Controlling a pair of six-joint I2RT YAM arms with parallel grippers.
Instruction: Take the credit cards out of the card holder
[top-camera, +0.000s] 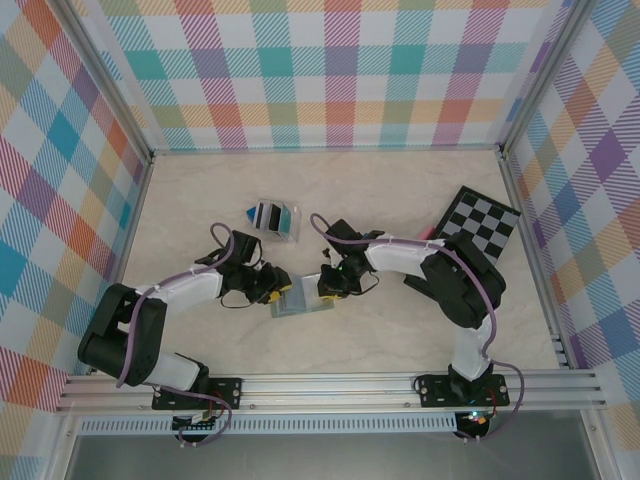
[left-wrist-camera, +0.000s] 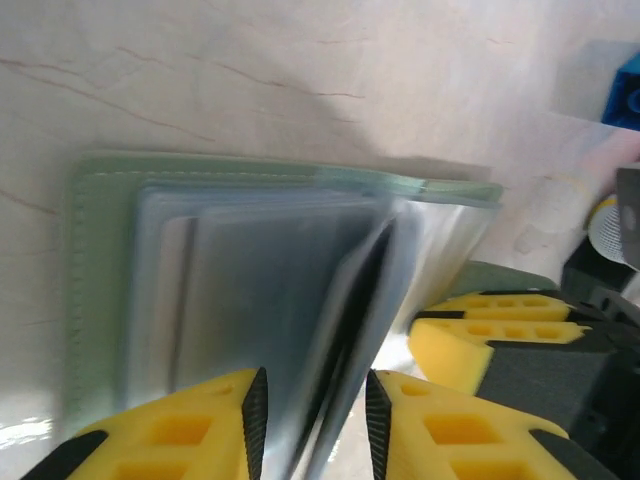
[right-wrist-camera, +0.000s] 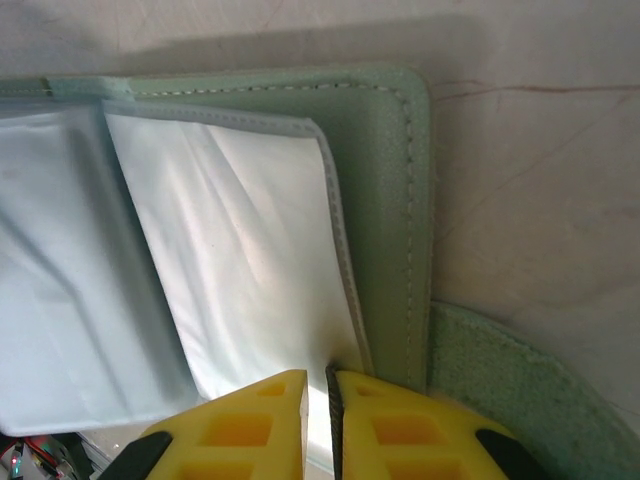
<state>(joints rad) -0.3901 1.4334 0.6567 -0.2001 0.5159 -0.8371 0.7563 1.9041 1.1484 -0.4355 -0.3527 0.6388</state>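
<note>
Now left gripper (left-wrist-camera: 315, 412) part-open astride card holder (left-wrist-camera: 100, 300) leaf; right gripper (right-wrist-camera: 319, 402) pinching its edge.

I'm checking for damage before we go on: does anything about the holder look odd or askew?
One inner leaf of the holder stands up off the flat pages, between the left gripper's open fingers. The right gripper pinches the holder's right half. Nothing looks torn.

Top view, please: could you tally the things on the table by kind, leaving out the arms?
Card holder: 1
Card stand: 1
Checkered board: 1
Total: 3, plus a pinkish sliver beside the board, too small to name.
</note>
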